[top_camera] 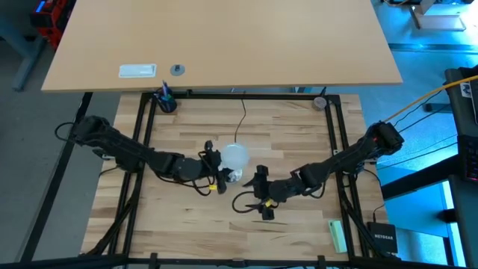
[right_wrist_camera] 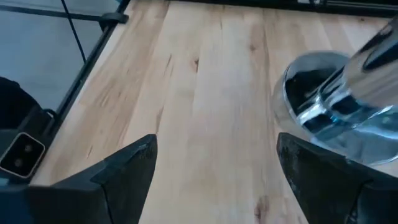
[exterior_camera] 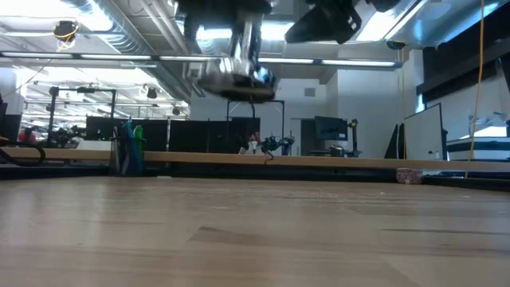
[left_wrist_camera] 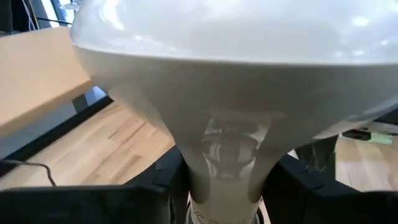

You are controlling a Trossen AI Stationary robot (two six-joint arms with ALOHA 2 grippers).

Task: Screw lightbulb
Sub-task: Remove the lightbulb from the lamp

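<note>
My left gripper [top_camera: 222,173] is shut on the lightbulb [top_camera: 235,155], a frosted white bulb near the table's middle; in the left wrist view its dome [left_wrist_camera: 236,56] fills the picture. The round silver socket [top_camera: 234,176] shows just nearward of the dome and is shiny in the right wrist view [right_wrist_camera: 323,112]. In the low view the socket [exterior_camera: 233,80] is above the tabletop. Whether bulb and socket are joined I cannot tell. A thin black cord [top_camera: 242,119] runs from the far edge and vanishes under the dome. My right gripper [top_camera: 260,205] stands open beside the socket, touching nothing. My left gripper pinches the bulb's narrow neck [left_wrist_camera: 231,155] below the dome, between its two fingers [left_wrist_camera: 168,183]. The fingers come nearly level from the table's left and lie across the bulb. The dome rises above and beyond them. The bulb is lifted clear of the table, and its screw end is hidden.
A black metal frame [top_camera: 142,149] borders the wooden tabletop. A cup of pens [top_camera: 165,101] stands at the far left corner and a small roll [top_camera: 320,101] at the far right. A green block [top_camera: 337,235] lies near right. A second table [top_camera: 224,45] lies beyond.
</note>
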